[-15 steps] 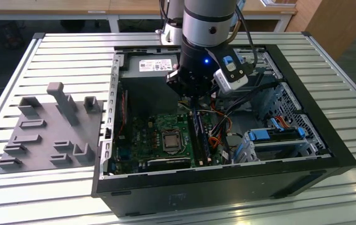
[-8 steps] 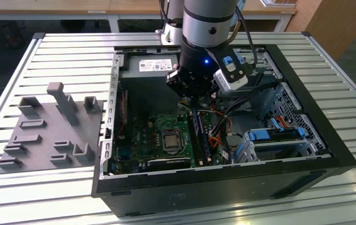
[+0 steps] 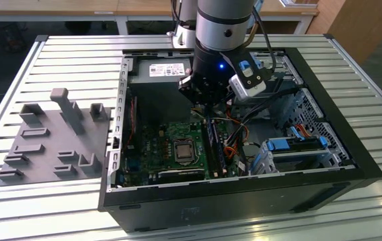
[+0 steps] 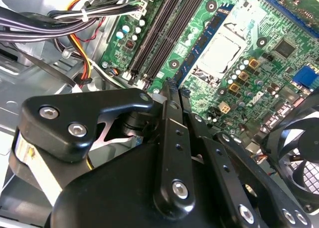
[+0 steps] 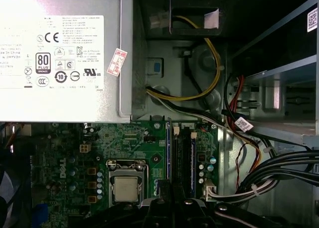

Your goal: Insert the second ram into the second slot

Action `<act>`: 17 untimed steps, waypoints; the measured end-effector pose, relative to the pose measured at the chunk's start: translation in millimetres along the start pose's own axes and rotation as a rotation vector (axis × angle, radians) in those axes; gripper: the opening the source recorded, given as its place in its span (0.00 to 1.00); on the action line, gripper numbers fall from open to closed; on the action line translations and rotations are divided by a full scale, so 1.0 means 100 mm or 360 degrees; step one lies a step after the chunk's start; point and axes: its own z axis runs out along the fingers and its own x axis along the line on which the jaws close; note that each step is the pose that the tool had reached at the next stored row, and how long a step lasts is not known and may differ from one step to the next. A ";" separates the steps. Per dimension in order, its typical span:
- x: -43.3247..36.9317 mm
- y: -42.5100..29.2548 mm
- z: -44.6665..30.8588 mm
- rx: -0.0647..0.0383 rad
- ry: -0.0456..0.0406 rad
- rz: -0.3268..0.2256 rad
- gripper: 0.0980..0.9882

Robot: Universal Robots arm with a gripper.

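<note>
The second ram (image 3: 212, 143) is a thin blue stick lying along the slot row beside the CPU socket (image 3: 183, 150). In both wrist views the blue stick (image 4: 207, 44) (image 5: 168, 148) runs out from my fingertips. My gripper (image 3: 208, 111) (image 4: 174, 88) (image 5: 172, 195) hangs inside the open computer case, its fingers (image 4: 168, 108) close together on the near end of the stick. Two black slots (image 4: 159, 34) (image 5: 188, 158) lie right beside it, on the side away from the socket. Whether the stick is seated in a slot or just above it is unclear.
A power supply (image 5: 60, 54) fills the case's far corner. Bundled cables (image 4: 60, 24) (image 5: 269, 173) run close beside the slots. A fan (image 4: 299, 158) sits near the socket. A drive bay with blue tabs (image 3: 295, 145) is at the exterior view's right, a grey fixture (image 3: 50, 140) at its left.
</note>
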 end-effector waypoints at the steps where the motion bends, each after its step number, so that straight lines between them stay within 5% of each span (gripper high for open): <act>1: 0.000 -0.001 0.001 0.0001 0.0000 0.0000 0.04; 17: -0.022 -0.121 0.117 0.0000 0.0000 0.0004 0.04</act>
